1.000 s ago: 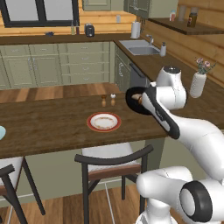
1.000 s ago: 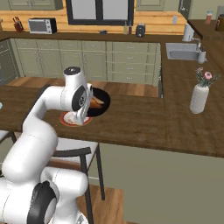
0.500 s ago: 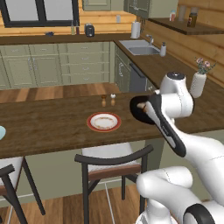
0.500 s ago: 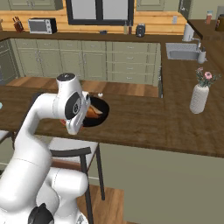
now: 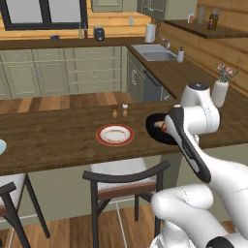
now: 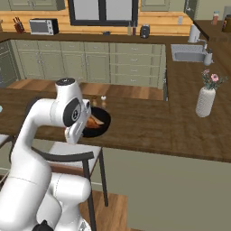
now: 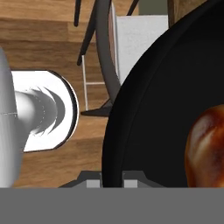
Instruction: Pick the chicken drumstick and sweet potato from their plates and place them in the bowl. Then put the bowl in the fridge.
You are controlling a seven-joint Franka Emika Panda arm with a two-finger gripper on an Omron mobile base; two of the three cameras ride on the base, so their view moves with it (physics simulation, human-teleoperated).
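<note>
Glossy black bowl (image 7: 144,109) (drumstick (image 7: 204,148) inside) fills frame right, rim clamped by gripper (image 7: 112,177); wooden floor (image 5: 58,140) centre.

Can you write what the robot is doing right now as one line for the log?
phase: carrying | gripper: shut on bowl rim | in bowl: chicken drumstick | cream plate: empty

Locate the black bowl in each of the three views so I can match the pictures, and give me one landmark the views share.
Left base view: the black bowl sits right of centre, partly behind the white arm, right of the red-rimmed plate.
Right base view: left of centre, tucked against the arm's head.
Hand view: it covers the right half, rim curving down to the gripper.
Shared landmark: the chicken drumstick lying in the bowl.
</note>
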